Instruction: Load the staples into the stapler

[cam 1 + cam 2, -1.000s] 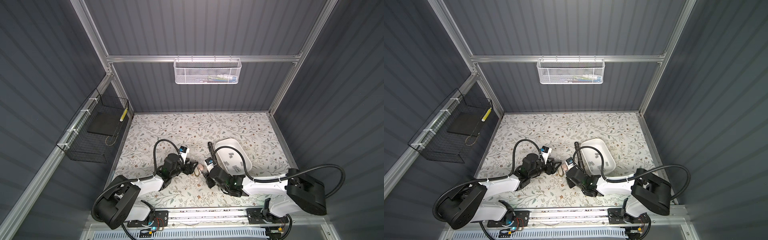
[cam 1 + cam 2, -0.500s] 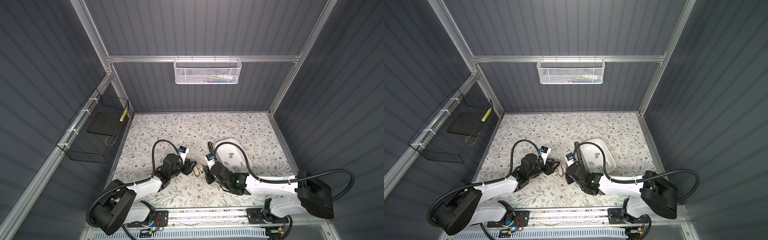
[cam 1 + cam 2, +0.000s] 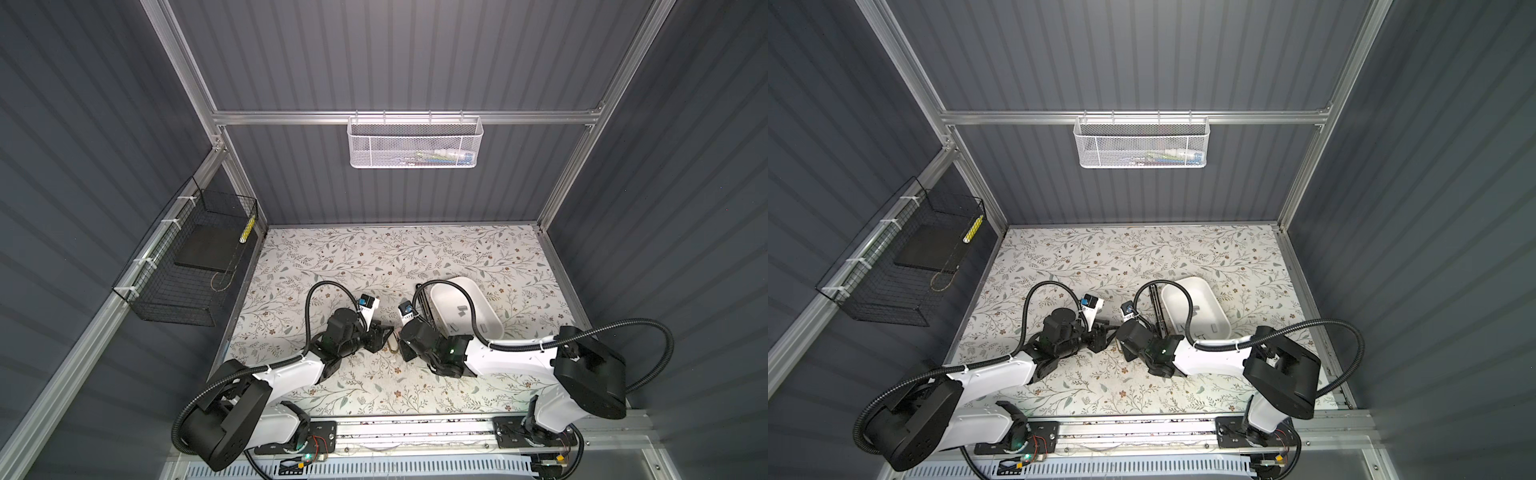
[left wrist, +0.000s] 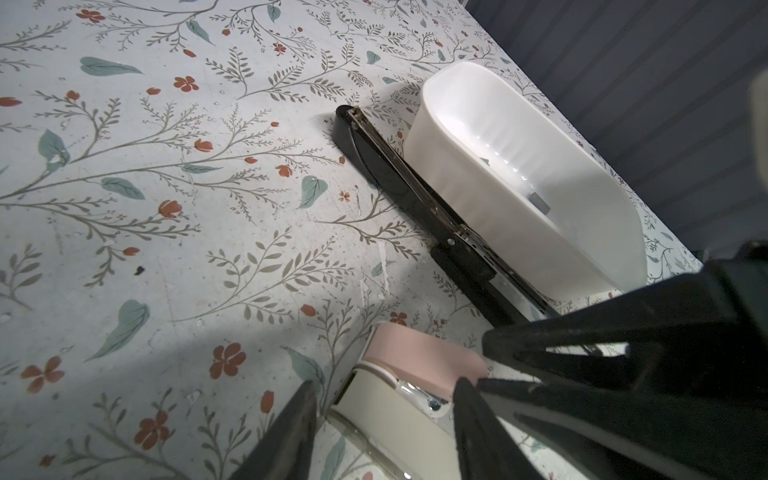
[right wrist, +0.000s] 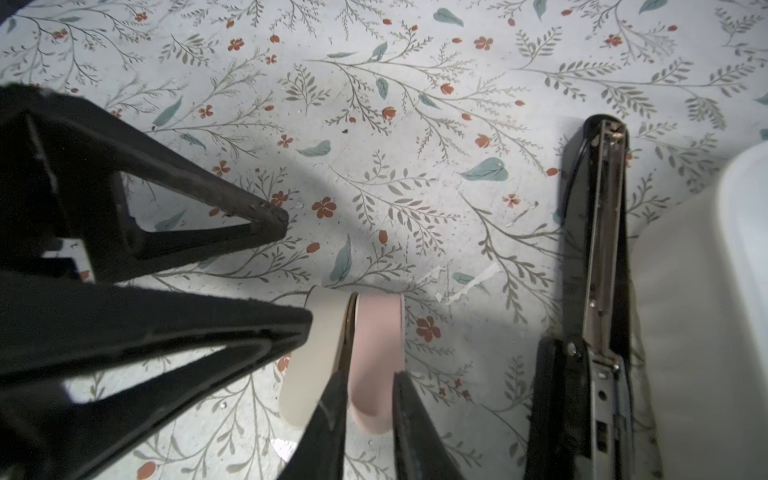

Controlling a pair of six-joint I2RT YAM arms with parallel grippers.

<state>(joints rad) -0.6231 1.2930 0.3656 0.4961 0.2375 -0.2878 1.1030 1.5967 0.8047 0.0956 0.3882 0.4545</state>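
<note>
your right jaws pinch the pink-and-cream piece (image 5: 376, 332), left jaws spread astride it; close left squarely so it cannot twist.

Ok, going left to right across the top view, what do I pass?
Black wire basket → left gripper → open black stapler → white tub holding staples. The small pink stapler and right gripper overlap mid-table, so I've left them out.
</note>
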